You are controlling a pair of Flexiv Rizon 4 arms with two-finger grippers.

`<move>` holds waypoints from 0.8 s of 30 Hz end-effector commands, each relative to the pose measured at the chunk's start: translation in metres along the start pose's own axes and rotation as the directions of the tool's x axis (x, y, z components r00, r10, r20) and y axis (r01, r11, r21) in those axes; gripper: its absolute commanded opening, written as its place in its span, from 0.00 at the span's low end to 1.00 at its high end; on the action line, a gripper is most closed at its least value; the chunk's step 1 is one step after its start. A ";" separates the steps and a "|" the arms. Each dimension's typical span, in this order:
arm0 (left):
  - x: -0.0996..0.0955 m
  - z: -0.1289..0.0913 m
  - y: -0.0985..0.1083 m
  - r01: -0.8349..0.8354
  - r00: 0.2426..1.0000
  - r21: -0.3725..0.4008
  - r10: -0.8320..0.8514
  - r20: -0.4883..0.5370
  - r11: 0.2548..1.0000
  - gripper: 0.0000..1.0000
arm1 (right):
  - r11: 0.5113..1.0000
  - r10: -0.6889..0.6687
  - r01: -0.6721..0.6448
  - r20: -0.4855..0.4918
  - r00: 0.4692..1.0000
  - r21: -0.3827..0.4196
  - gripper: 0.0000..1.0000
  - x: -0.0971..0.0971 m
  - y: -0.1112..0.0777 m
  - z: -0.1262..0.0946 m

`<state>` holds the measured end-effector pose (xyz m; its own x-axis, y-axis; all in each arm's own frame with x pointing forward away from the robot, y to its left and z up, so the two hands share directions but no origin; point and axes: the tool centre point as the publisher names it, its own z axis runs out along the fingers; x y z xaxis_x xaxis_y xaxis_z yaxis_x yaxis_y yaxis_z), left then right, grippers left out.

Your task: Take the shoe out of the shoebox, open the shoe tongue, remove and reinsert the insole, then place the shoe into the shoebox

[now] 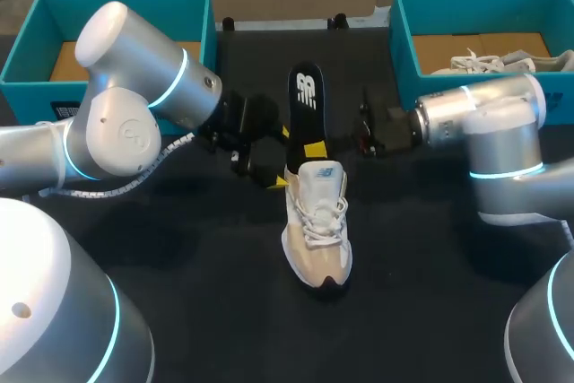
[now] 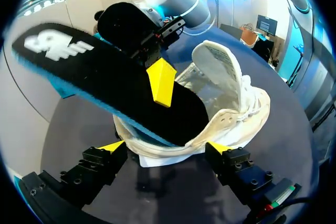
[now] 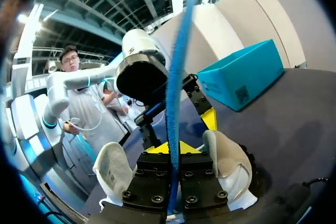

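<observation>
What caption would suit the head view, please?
Left arm grips the shoe; right arm holds the insole partly inside it.

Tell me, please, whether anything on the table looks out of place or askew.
Only the black insole is odd: it sticks halfway out of the shoe, slanting back over the heel, with the right gripper shut on it. The left gripper holds the shoe's heel. This fits a task in progress; nothing looks spilled or damaged.
</observation>
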<state>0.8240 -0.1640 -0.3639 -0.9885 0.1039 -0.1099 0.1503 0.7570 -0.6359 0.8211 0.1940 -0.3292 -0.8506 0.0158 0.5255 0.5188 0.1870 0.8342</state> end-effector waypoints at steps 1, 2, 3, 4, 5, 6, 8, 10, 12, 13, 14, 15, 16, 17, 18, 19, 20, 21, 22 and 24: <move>0.000 0.001 -0.001 0.000 1.000 -0.004 0.000 0.001 1.000 1.00 | 1.000 0.024 -0.024 0.004 1.000 0.010 0.00 0.003 -0.008 0.001; 0.000 0.001 -0.001 0.000 1.000 -0.004 0.000 0.001 1.000 1.00 | 1.000 0.029 -0.029 0.006 1.000 0.010 0.00 0.004 -0.010 0.000; 0.000 0.001 -0.001 0.000 1.000 -0.004 0.000 0.001 1.000 1.00 | 0.999 0.036 -0.036 0.007 0.999 0.009 0.00 0.006 -0.013 0.000; 0.000 0.001 -0.001 0.000 1.000 -0.004 0.000 0.001 1.000 1.00 | 0.999 0.041 -0.041 0.007 0.999 0.009 0.00 0.006 -0.014 0.000; 0.000 0.001 -0.001 0.000 1.000 -0.004 0.000 0.001 1.000 1.00 | 0.999 0.053 -0.053 0.008 0.999 0.012 0.00 0.008 -0.017 0.001; 0.000 0.001 -0.001 0.000 1.000 -0.004 0.000 0.001 1.000 1.00 | 0.998 0.061 -0.061 0.008 0.998 0.013 0.00 0.009 -0.020 0.001; 0.000 0.001 -0.001 0.000 1.000 -0.004 0.000 0.001 1.000 1.00 | 0.997 0.075 -0.075 0.005 0.997 0.010 0.00 0.011 -0.025 0.002; 0.000 0.001 -0.001 0.000 1.000 -0.004 0.000 0.001 1.000 1.00 | 0.996 0.090 -0.090 0.001 0.996 0.010 0.00 0.012 -0.029 0.004; 0.000 0.001 -0.001 0.000 1.000 -0.004 0.000 0.001 1.000 1.00 | 0.995 0.104 -0.104 -0.002 0.995 0.012 0.00 0.014 -0.033 0.006; 0.000 0.001 -0.001 0.000 1.000 -0.004 0.000 0.001 1.000 1.00 | 0.993 0.113 -0.113 -0.004 0.994 0.014 0.00 0.014 -0.035 0.006; 0.000 0.001 -0.001 0.000 1.000 -0.004 0.000 0.001 1.000 1.00 | 0.992 0.122 -0.122 -0.007 0.993 0.016 0.00 0.014 -0.038 0.007; 0.000 0.001 -0.001 0.000 1.000 -0.004 0.000 0.001 1.000 1.00 | 0.992 0.123 -0.123 -0.006 0.992 0.016 0.00 0.014 -0.039 0.007; 0.000 0.001 -0.001 0.000 1.000 -0.004 0.000 0.001 1.000 1.00 | 0.992 0.125 -0.125 -0.006 0.992 0.015 0.00 0.014 -0.040 0.008; 0.000 0.001 -0.001 0.000 1.000 -0.004 0.000 0.001 1.000 1.00 | 0.992 0.126 -0.126 -0.006 0.992 0.014 0.02 0.013 -0.040 0.008; 0.000 0.001 -0.001 0.000 1.000 -0.004 0.000 0.001 1.000 1.00 | 0.992 0.122 -0.122 -0.003 0.993 0.012 0.08 0.013 -0.038 0.007; 0.000 0.001 -0.001 0.000 1.000 -0.004 0.000 0.001 1.000 1.00 | 0.993 0.115 -0.115 0.000 0.993 0.013 0.15 0.013 -0.036 0.007; 0.000 0.001 -0.001 0.000 1.000 -0.004 0.000 0.001 1.000 1.00 | 0.994 0.107 -0.107 0.003 0.994 0.015 0.21 0.013 -0.033 0.007; 0.000 0.001 -0.001 0.000 1.000 -0.004 0.000 0.001 1.000 1.00 | 0.995 0.099 -0.099 0.007 0.995 0.017 0.26 0.013 -0.030 0.007; 0.000 0.001 -0.001 0.000 1.000 -0.004 0.000 0.001 1.000 1.00 | 0.996 0.091 -0.092 0.007 0.996 0.017 0.31 0.013 -0.027 0.006; 0.000 0.001 -0.001 0.000 1.000 -0.004 0.000 0.001 1.000 1.00 | 0.997 0.074 -0.074 0.011 0.997 0.022 0.32 0.012 -0.022 0.005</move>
<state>0.8240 -0.1641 -0.3639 -0.9885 0.1039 -0.1099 0.1503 0.7569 -0.6360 0.7966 0.1947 -0.3481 -0.8089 0.0333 0.5870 0.5811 0.1971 0.7896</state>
